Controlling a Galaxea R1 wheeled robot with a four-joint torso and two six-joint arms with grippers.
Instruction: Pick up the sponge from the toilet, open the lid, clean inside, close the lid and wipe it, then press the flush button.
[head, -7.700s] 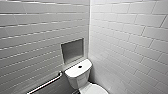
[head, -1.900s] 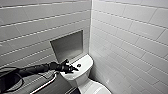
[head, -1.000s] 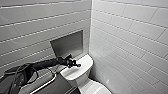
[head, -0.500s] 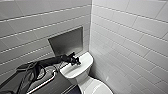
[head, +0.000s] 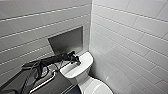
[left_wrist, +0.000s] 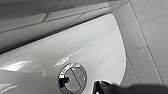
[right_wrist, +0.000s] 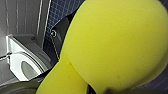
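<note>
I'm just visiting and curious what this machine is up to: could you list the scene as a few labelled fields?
Place: tiled bathroom corner
Toilet: white, tank below a grey wall niche
Flush button: round, set in the tank top
Left end effector: above the tank top, close to the button
Sponge: yellow, held up by the right arm, near its camera

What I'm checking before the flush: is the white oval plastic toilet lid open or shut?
Shut: in the head view the white oval plastic lid lies down flat, not raised against the white boxy tank.
</note>
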